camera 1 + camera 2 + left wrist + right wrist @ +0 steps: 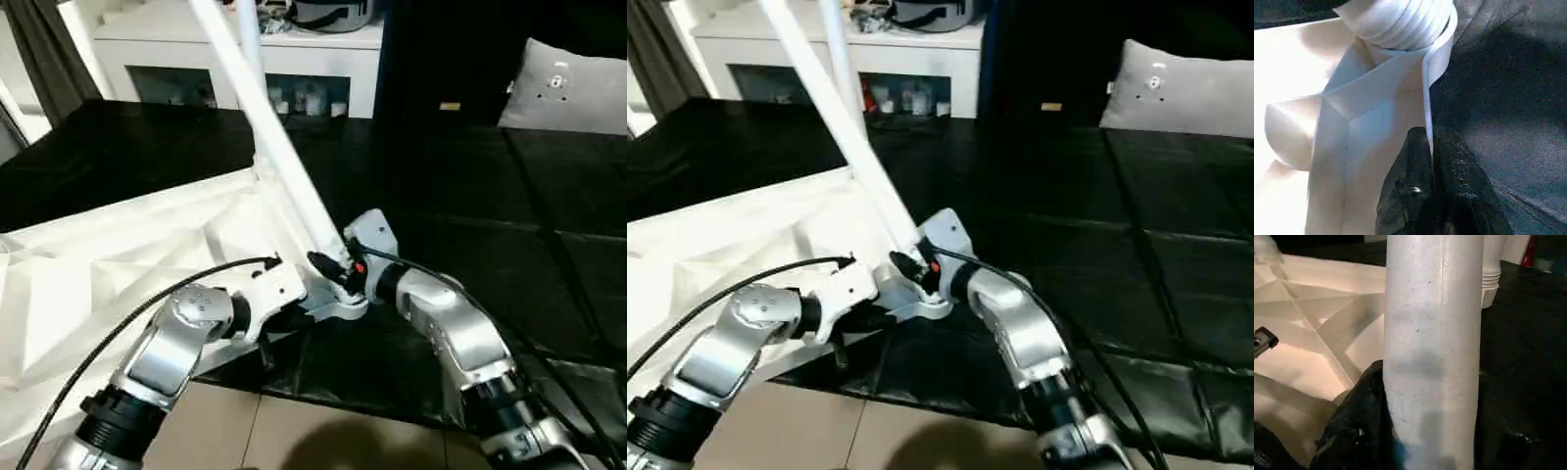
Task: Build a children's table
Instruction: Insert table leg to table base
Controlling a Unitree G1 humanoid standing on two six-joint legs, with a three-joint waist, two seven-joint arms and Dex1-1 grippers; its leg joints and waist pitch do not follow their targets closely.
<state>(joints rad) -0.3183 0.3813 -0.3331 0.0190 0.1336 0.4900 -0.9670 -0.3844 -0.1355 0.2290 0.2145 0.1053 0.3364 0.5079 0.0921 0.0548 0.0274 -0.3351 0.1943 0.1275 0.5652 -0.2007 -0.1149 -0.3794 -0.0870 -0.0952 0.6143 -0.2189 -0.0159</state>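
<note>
Both end effectors grip unmarked white parts; no writing legible.

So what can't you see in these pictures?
- Top of the leg: cut off by the head view's upper edge.
- Leg's lower end: hidden behind the right gripper.
- Far side of the tabletop: cut off at the left edge.
- Things in the cabinet: too small.
</note>
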